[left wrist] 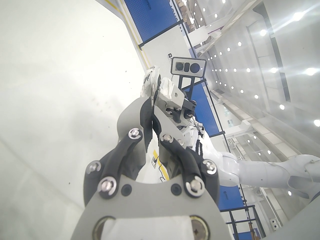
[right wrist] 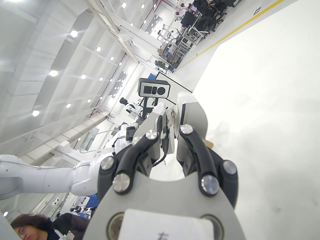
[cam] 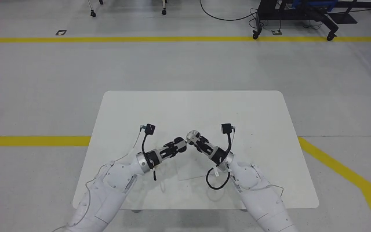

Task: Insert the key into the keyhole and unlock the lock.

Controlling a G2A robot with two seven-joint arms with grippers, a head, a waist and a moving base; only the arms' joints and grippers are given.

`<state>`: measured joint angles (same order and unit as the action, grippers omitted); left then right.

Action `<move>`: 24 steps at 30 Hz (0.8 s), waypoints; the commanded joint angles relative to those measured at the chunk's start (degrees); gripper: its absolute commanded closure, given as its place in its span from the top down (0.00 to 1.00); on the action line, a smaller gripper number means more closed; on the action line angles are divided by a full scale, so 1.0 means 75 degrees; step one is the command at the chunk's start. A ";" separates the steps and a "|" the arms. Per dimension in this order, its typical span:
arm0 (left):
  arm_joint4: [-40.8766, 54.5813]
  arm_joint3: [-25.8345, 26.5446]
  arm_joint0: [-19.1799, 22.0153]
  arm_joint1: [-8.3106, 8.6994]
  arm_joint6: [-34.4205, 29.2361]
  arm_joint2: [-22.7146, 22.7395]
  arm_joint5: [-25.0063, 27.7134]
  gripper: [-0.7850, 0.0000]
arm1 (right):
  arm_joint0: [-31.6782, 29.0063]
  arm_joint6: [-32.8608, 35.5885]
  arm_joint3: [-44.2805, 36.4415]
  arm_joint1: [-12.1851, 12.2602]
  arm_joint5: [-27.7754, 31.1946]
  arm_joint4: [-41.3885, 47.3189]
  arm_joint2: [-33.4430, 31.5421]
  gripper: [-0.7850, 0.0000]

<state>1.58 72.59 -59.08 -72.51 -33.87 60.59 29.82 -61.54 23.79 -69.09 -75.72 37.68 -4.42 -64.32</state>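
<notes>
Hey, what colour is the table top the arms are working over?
The table is plain white, no pattern; the top view shows it best.

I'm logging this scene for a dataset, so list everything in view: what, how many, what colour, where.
table: one, white, under both arms.
metal piece: one, silvery, between the right hand's fingers; too small to tell whether it is the key or the lock.
floor lines: several, yellow, beyond the table and at either side of it.
wheeled frame: one, dark, on the floor at the far side.
wrist cameras: two, black, one raised on each wrist.
left hand: one, grey and black, above the table's middle, fingers closed, tips near the other hand's.
right hand: one, grey and black, facing the left hand, closing on the metal piece.
</notes>
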 commanded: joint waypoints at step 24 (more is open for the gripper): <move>-0.0265 0.0120 -0.0103 0.0048 0.0116 0.0176 -0.0053 0.00 | -0.0592 0.0505 -0.0489 0.0199 0.0150 -0.0057 -0.0357 0.00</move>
<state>-0.35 73.40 -59.81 -72.14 -33.09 61.91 29.46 -65.84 27.33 -72.62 -74.28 38.76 -4.88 -66.97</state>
